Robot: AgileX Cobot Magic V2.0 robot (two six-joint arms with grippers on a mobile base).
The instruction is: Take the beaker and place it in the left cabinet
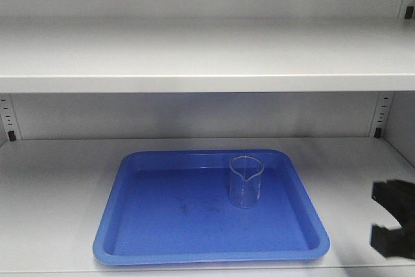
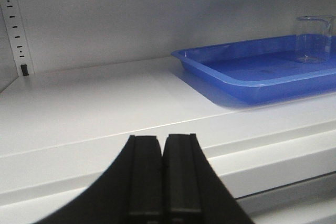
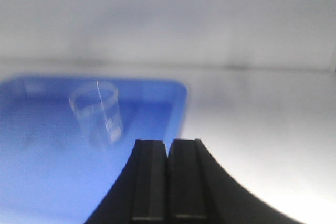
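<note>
A blue tray [image 1: 162, 225] lies flat, scuffed inside.

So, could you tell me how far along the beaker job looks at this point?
The placing looks done: the beaker stands upright in the blue tray on the lower cabinet shelf. Nothing is in hand: the left gripper and right gripper are both shut on nothing, clear of the glass. Probably only pulling the arms away remains.

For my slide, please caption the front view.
Clear beaker upright in blue tray on cabinet shelf.
</note>
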